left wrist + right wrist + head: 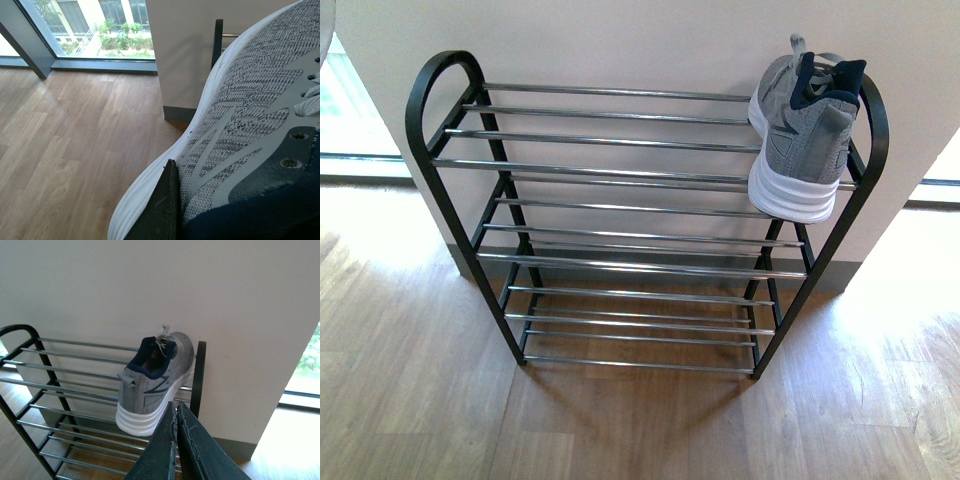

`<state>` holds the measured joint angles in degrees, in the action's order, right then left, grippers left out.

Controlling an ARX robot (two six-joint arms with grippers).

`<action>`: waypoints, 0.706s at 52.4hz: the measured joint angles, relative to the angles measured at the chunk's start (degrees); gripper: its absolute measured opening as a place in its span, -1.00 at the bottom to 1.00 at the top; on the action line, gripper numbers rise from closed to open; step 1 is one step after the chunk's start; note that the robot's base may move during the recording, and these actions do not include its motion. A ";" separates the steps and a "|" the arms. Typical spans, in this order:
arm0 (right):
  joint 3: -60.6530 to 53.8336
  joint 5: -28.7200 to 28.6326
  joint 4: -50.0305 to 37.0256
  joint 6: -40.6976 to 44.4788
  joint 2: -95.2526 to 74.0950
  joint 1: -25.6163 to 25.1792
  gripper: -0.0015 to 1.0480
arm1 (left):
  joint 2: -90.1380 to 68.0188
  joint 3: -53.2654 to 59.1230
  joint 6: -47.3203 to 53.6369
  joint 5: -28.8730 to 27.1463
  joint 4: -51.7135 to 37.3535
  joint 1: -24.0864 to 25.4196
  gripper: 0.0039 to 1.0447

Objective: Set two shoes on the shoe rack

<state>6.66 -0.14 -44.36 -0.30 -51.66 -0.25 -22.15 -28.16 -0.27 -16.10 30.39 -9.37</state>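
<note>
1. Your left gripper (174,192) had one dark finger (159,212) pressed against the knit side of the held shoe (240,115) by its navy collar. The other finger was hidden, but the shoe hung clear above the wood floor (75,140), so it was gripped.
2. The shoe rack (415,105) stood against the wall (620,40).
3. The placed shoe (800,140) sat on the top shelf at the rack's 2 o'clock corner — toe toward 12, heel overhanging the front bar.
4. Your right gripper (176,407) was pinched fully closed on nothing, well back from that shoe.
</note>
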 joint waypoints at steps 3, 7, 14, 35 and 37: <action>-0.98 0.13 1.29 -0.02 2.19 0.00 -0.97 | 0.00 0.00 0.00 -0.02 0.00 0.00 -0.98; -1.95 0.13 2.89 -0.02 4.74 0.02 -0.97 | 0.00 0.00 0.00 0.04 0.00 0.00 -0.98; -3.69 0.13 3.85 0.00 7.87 0.04 -0.97 | 0.00 0.00 0.00 0.00 0.00 0.00 -0.98; -5.55 0.15 15.21 0.00 22.08 0.04 -0.97 | 0.00 0.00 0.00 0.02 0.00 0.00 -0.98; -5.55 0.15 16.44 0.02 23.43 0.04 -0.97 | 0.00 0.00 0.00 0.02 0.00 0.00 -0.98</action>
<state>1.10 0.01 -27.92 -0.27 -28.23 -0.21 -22.15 -28.16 -0.27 -16.08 30.39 -9.37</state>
